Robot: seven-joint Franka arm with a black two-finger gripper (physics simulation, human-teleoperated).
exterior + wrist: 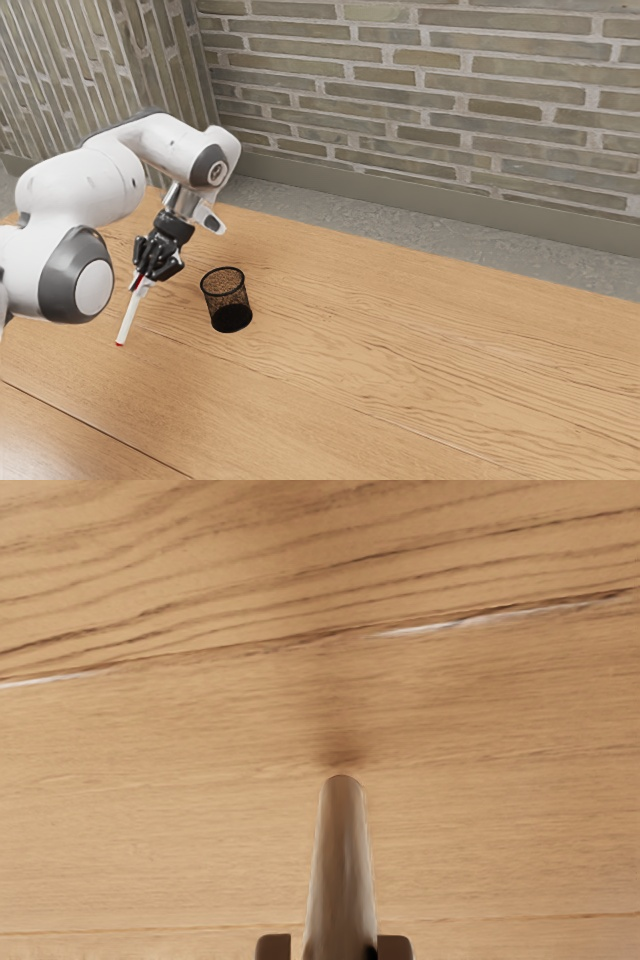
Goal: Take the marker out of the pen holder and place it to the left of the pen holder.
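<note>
The tool is closed around the marker, one finger on each side of it, with the gap between the fingers as narrow as the marker itself. The marker is outside the pen holder, apart from it on the side toward the exterior view's left. It hangs tilted from the tool, its lower end leaning toward the exterior view's left and bottom edge. Its body is whitish; there is red at that lower end and a bit more red up by the fingers. Whether the lower end touches the table or hangs just over it, I cannot tell.

The pen holder stands upright on the table, a round black mesh cup with its dark base visible through the side. It is nearer to the table's far edge, the one along the floor, than to the exterior view's bottom edge. The white and grey arm comes in from the exterior view's left, bends over the table and carries the tool low, near the holder. A brick wall rises past the floor.

In the wrist view, the marker runs out from between the tool's two fingers, its rounded end over the wood grain, with a soft shadow on the table just beyond that end. A dark seam with pale flecks crosses the wood farther out.
</note>
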